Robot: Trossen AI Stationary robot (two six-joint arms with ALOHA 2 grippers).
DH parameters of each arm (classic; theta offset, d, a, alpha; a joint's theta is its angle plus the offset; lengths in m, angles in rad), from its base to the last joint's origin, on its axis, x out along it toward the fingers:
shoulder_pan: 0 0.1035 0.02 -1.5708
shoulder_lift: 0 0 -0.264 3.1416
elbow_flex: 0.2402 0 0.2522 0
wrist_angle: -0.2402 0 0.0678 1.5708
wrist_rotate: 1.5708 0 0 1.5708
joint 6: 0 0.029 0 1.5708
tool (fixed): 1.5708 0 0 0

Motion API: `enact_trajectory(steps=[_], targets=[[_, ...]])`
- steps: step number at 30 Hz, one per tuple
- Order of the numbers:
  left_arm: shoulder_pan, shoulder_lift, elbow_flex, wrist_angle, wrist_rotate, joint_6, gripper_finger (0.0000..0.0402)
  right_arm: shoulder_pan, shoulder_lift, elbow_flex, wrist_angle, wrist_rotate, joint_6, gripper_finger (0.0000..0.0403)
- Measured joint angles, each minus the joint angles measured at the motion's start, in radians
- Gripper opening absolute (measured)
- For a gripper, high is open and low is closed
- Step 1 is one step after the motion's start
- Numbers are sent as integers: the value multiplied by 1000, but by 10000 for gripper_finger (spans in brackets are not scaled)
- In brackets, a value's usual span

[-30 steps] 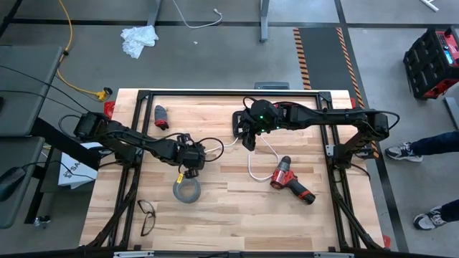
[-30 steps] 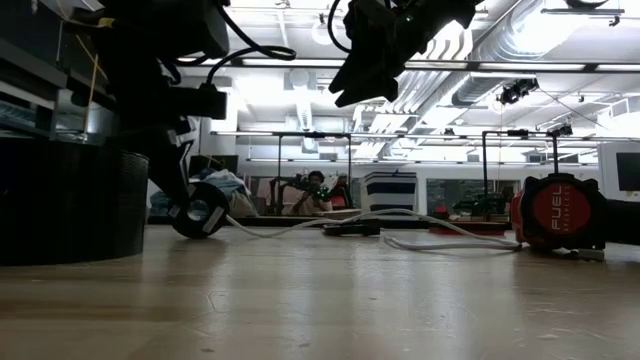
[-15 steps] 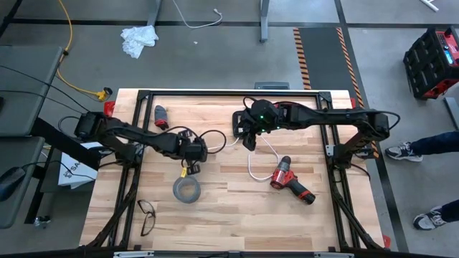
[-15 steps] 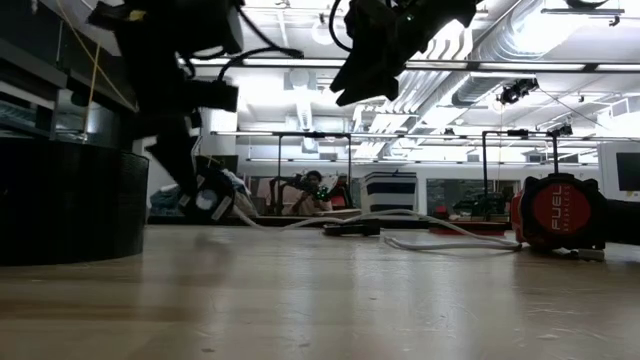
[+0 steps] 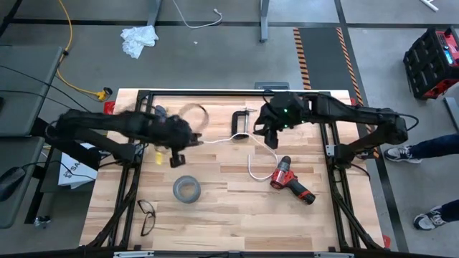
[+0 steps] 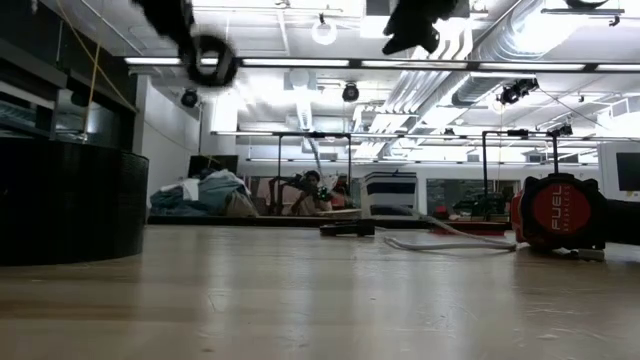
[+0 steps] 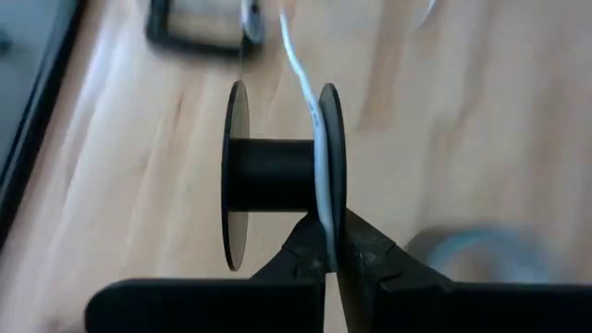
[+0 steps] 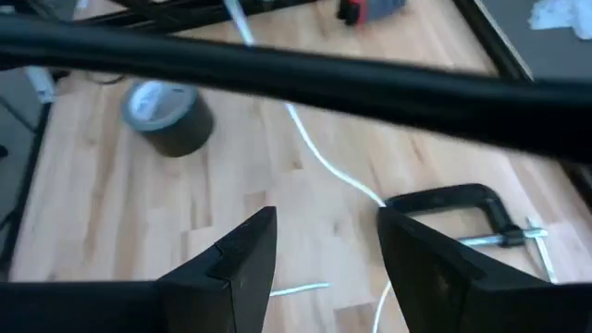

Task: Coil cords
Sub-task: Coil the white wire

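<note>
My left gripper [image 5: 188, 137] is shut on the small black spool [image 7: 277, 176], which is high above the table in the low view [image 6: 208, 58]. The thin white cord [image 5: 244, 143] runs from the spool across the table toward the red drill and lies in a curve [image 5: 251, 166]. It also shows in the right wrist view [image 8: 324, 166]. My right gripper [image 5: 270, 136] is open and empty above the cord, near the black clamp [image 5: 242, 122]. My left gripper pinches the rim of one spool flange [image 7: 329, 217] between its two fingertips, at the edge nearest the wrist. The spool is lifted clear of the table with its axle sticking out sideways from that flange. The cord [image 7: 298, 65] leaves the spool beside that flange.
A grey tape roll [image 5: 185, 188] and a pair of glasses [image 5: 147, 215] lie near the front left. A red drill [image 5: 288, 179] lies at the right of centre. The black clamp [image 8: 462, 205] lies at the far middle. A person's feet [image 5: 423, 147] show beyond the right edge.
My left gripper has lifted the spool off the table, almost straight up, drawing the cord's spool end after it. My right gripper has gone up and toward the table's right edge, uncovering the clamp.
</note>
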Motion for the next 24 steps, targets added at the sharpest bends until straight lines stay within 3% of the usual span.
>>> enact_trajectory(steps=[6,9,14,20,24], targets=[[40,-166,70,232,71,-121,1,84,18,0,75,115,17,175],[61,-212,92,330,78,-128,1,97,37,-2,212,130,65,170],[92,-228,129,388,90,-107,1,97,60,-2,457,138,141,168],[111,-226,156,478,176,-117,1,97,53,-2,493,309,146,167],[112,-221,156,540,180,-164,1,96,50,-2,519,312,149,167]])
